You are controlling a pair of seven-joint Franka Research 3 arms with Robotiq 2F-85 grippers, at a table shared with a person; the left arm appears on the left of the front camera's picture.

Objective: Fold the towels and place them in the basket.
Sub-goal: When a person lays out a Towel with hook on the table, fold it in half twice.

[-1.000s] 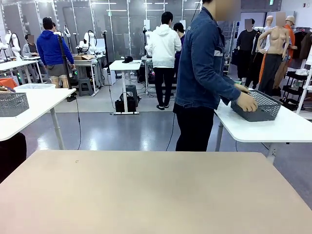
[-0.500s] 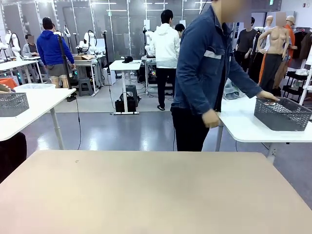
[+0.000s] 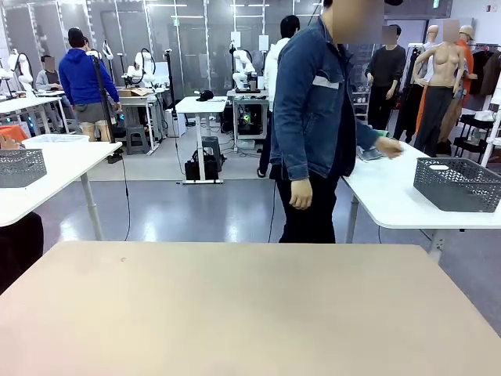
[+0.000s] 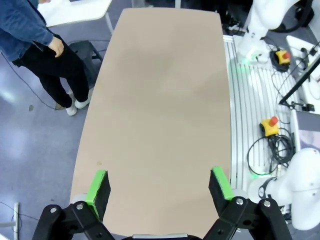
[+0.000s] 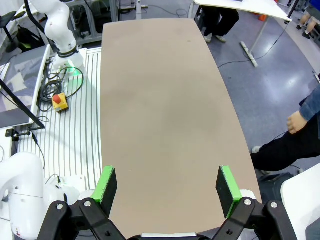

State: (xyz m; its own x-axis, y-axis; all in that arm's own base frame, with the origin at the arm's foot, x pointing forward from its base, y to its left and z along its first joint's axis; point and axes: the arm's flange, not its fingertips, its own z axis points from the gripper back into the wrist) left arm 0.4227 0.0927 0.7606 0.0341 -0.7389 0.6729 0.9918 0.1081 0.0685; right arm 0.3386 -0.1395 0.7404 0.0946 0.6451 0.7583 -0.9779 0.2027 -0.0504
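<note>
Gaping left hand, right hand; basket

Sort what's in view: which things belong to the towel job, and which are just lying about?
Job: grey basket on the right side table; left gripper and right gripper, both open over the tan table.
Lying about: second grey basket on the left table; yellow stop button beside the tan table.

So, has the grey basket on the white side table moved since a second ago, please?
Yes: the basket slid right along the white side table, away from its left edge.
</note>
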